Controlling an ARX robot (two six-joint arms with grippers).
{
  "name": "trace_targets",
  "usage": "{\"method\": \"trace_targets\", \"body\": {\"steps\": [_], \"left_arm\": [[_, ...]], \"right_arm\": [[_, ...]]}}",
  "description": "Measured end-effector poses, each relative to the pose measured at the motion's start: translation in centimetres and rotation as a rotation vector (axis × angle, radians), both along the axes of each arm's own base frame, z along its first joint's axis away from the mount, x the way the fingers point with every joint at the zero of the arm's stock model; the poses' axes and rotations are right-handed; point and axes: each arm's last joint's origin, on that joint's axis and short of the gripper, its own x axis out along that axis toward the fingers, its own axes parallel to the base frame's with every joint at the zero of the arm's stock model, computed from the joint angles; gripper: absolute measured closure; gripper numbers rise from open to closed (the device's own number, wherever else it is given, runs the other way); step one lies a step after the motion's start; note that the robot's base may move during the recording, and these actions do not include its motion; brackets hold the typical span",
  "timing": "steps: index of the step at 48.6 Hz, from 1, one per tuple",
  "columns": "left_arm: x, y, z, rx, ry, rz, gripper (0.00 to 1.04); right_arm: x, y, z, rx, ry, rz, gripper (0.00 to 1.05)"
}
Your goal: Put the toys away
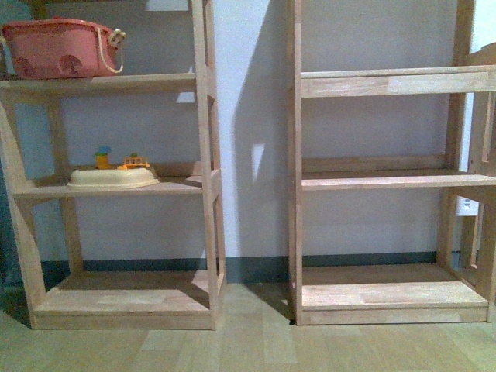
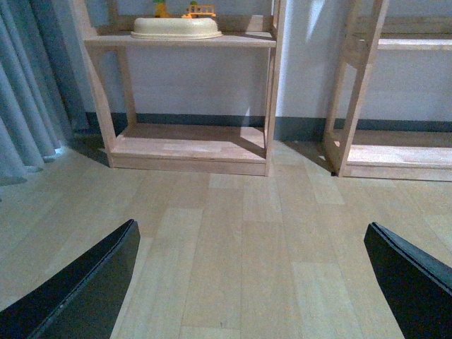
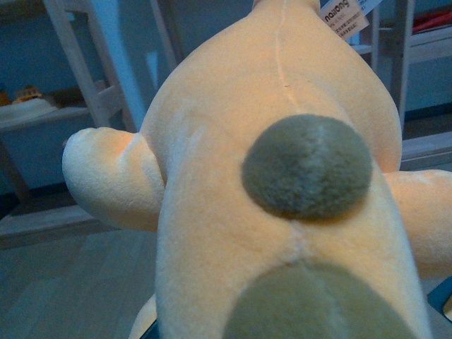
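Note:
The orange-yellow plush animal [image 3: 233,183] fills the right wrist view, with grey round patches and a white paper tag [image 3: 344,15] at its far end. My right gripper is shut on it; its fingers are hidden behind the plush. My left gripper [image 2: 258,282] is open and empty, its two black fingers [image 2: 85,289] spread wide above the wooden floor. Neither arm shows in the front view, and the plush is not visible there.
Two wooden shelf units stand against the wall: the left one [image 1: 116,186] holds a pink basket [image 1: 62,48] on its upper shelf and a cream tray [image 1: 112,178] with small toys on its middle shelf. The right unit [image 1: 387,180] has bare shelves. A curtain [image 2: 28,92] hangs at the left.

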Motion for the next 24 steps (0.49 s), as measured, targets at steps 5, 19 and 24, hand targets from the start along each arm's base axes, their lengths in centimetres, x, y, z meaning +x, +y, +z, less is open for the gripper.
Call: {"method": "trace_targets", "body": {"steps": [5,19,24], "left_arm": [[0.0,0.02,0.0,0.0,0.0,0.005,0.06],[0.0,0.02,0.0,0.0,0.0,0.005,0.06],[0.0,0.03,0.0,0.0,0.0,0.005,0.06]], "right_arm": [[0.0,0.01,0.0,0.0,0.0,0.002,0.84],[0.0,0.0,0.0,0.0,0.0,0.001,0.84],[0.0,0.01,0.0,0.0,0.0,0.002,0.84]]}}
